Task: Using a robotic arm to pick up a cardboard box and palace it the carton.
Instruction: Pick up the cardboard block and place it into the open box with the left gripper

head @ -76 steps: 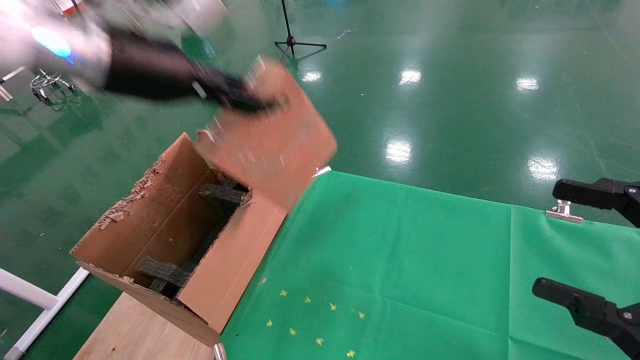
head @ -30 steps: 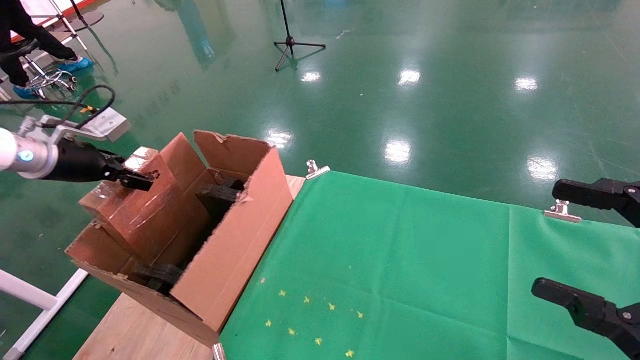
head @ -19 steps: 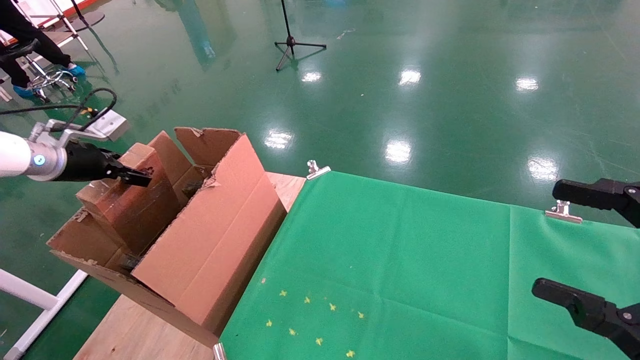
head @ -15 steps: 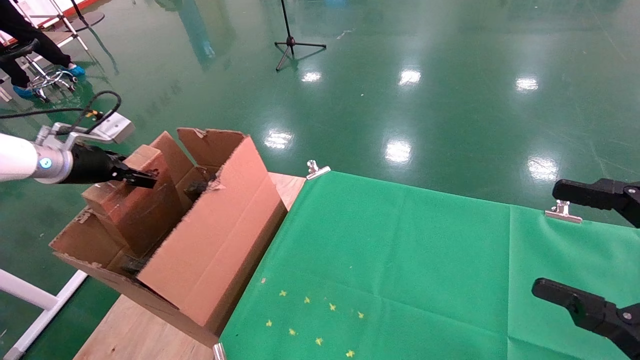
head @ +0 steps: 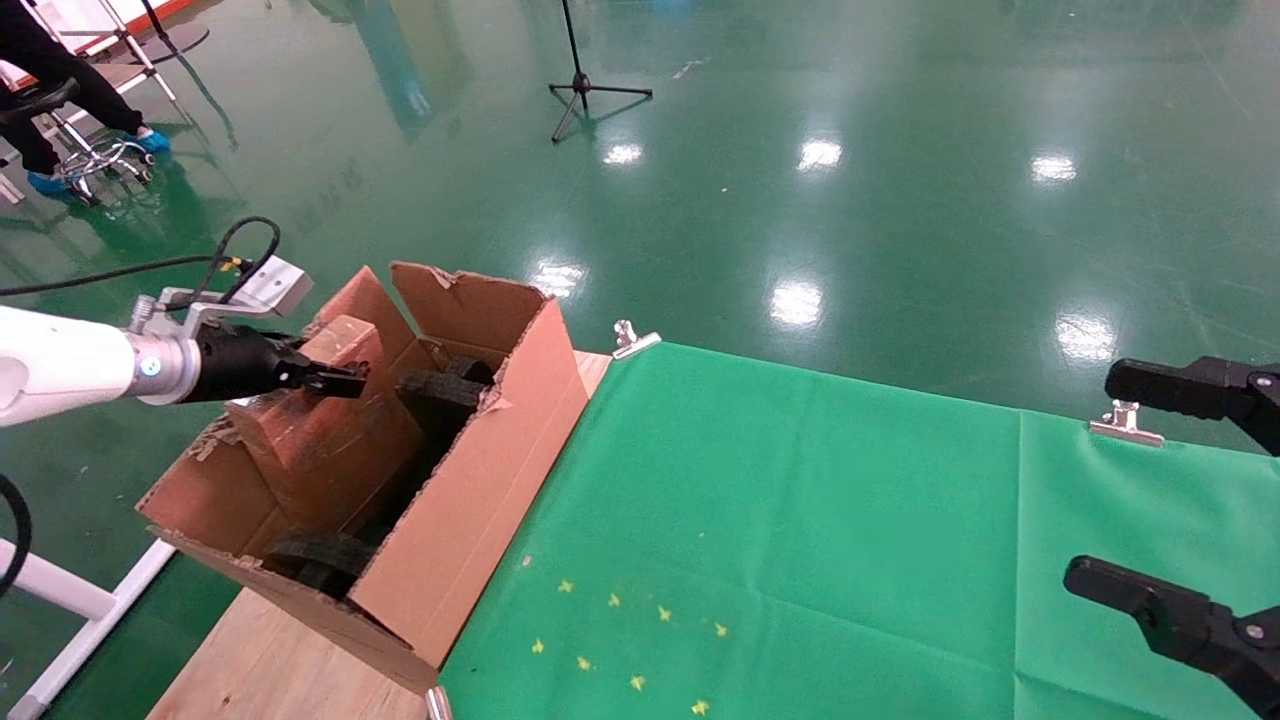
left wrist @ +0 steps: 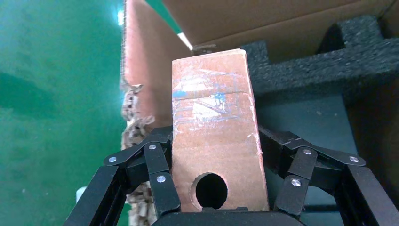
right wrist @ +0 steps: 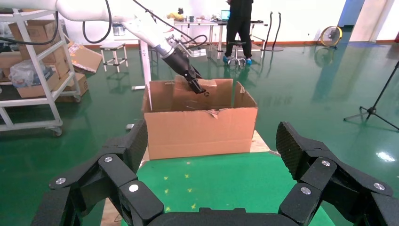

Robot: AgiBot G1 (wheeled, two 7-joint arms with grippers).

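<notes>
No readable text, labels, brands or nos. anywhere. Cardboard box (left wrist: pixel 214 136) has only clear tape bands w/ faint blue smears on top, no letters legible. Carton (head: pixel 470 500) is plain brown, no print on flaps or sides. Green cloth (head: pixel 800 520) has small yellow marks, not characters. Boxes on shelf (right wrist: pixel 28 52) in right wrist view too small to read.

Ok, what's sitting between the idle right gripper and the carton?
Only the green cloth. In the head view that stretch from the right gripper to the carton is otherwise bare; the right wrist view agrees.
</notes>
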